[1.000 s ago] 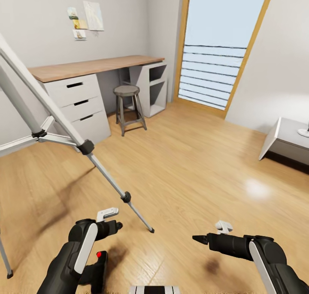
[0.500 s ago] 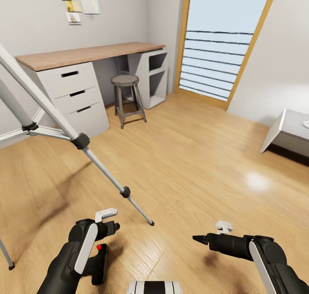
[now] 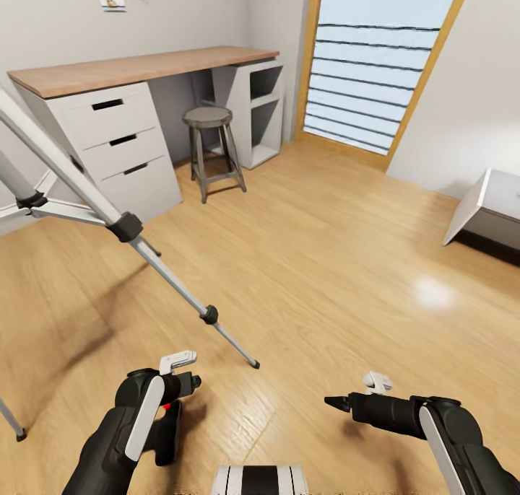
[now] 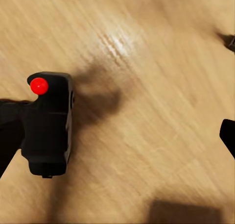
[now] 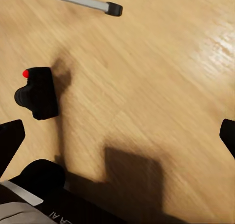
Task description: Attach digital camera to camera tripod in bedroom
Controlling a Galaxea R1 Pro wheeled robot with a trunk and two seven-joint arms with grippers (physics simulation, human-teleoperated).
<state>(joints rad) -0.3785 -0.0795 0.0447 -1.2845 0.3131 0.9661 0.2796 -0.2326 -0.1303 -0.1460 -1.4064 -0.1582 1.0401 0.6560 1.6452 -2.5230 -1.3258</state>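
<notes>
Item: digital camera (image 3: 167, 431), black, boxy, red button on top; rests on the wood floor (image 3: 325, 278) in front of the robot, close to the left gripper (image 4: 7, 136). In the left wrist view the dark fingers stand wide open above the camera and do not grip it.

Item: camera tripod (image 3: 126, 228), silver legs, black joints. One leg slants down to a black foot on the floor just ahead of the left arm. Head and mounting plate lie above the head view's edge, unseen.

Item: right gripper (image 5: 117, 136), fingers spread wide, nothing between them, hanging over bare floor.

Item: desk (image 3: 137, 66) with drawers, round stool (image 3: 209, 118), tall window (image 3: 383, 62), at the far wall.

Handling note, as judgement: raise the head or trunk to find the tripod's top before lifting; get a firm hold on the camera; keep arm and base away from the near leg, which a nudge could topple.
</notes>
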